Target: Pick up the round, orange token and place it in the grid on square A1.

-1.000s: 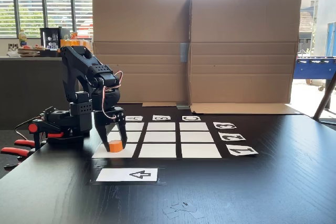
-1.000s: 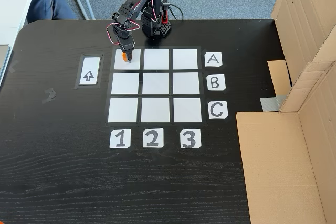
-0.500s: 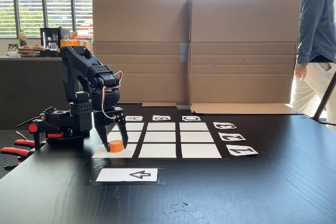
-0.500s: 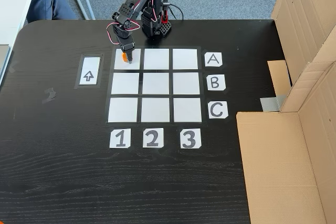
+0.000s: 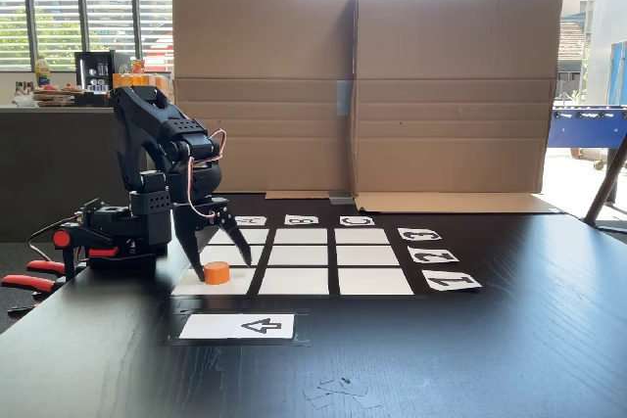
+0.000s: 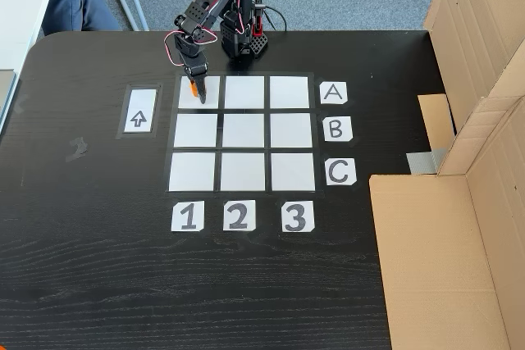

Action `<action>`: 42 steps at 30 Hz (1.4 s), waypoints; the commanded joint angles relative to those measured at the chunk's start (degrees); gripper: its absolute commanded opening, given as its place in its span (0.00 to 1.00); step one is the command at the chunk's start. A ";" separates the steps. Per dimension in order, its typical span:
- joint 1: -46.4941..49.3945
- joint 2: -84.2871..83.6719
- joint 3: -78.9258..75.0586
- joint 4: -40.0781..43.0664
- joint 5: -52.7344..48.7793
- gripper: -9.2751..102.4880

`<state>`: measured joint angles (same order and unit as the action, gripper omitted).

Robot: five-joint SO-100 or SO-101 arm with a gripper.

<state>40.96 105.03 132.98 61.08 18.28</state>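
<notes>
One small orange token (image 5: 217, 272) sits flat on a white square at the lower left of the grid (image 5: 323, 255) in the side-on fixed view. In the fixed view from above, that same square (image 6: 212, 98) is the upper-left corner cell, in line with the "A" card (image 6: 332, 93) and the "1" card (image 6: 187, 216), so the token (image 6: 194, 88) appears to be on its target already. The black robot arm (image 5: 162, 159) leans over it from the left of the frame. Its claw (image 5: 219, 265) points down with the two fingers spread apart, one on each side of the token and seemingly not touching it.

Judging from this, the main risk is in lifting away. The fingertips reach down almost to the table, close beside the token, so a sideways drift could nudge it toward the black gap or off the square. A slightly tilted rise could also catch its edge and tip it. To the left of the grid lies an arrow card (image 6: 139, 111), well clear.
</notes>
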 commanded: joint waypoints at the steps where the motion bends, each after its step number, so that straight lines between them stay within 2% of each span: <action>1: 2.55 2.46 -1.23 -0.53 -1.58 0.47; 6: 8.09 4.75 -4.57 -0.70 -3.69 0.47; 12: 19.86 9.05 -12.39 -2.29 -5.80 0.47; 20: 30.94 15.47 -11.16 -4.66 -8.61 0.46; 24: 35.16 20.92 -7.73 -4.66 -9.05 0.43; 33: 42.45 36.12 5.10 -4.04 -12.39 0.29; 42: 48.78 53.88 17.23 -3.96 -17.14 0.22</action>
<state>88.59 155.39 148.97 57.13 1.85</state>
